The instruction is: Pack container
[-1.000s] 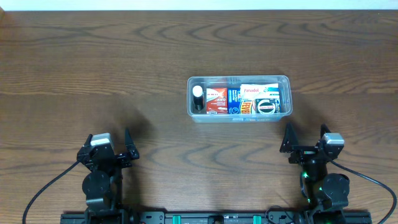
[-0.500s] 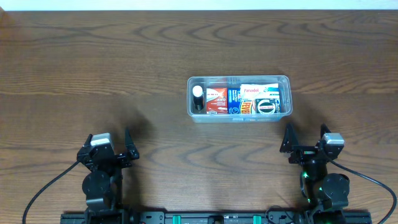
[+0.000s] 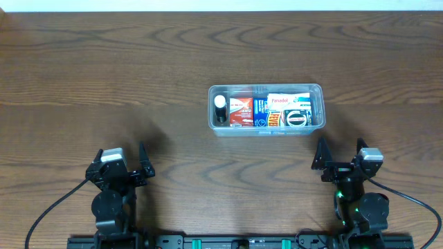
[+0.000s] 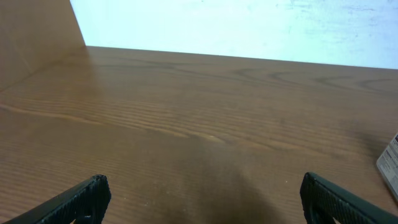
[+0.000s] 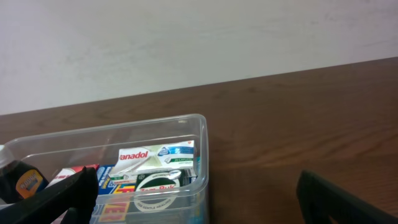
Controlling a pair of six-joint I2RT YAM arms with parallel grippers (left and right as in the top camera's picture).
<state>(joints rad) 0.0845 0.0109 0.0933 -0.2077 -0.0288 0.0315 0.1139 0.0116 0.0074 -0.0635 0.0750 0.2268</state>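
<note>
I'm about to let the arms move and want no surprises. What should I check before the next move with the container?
1. Left gripper open, holding nothing: ok.
2. Right gripper open, holding nothing: ok.
3. Container upright on the table, apart from both grippers: ok.
4. Panadol box, box with a round logo and bottle inside the container: ok.
5. All contents sitting below the rim: cannot tell.
</note>
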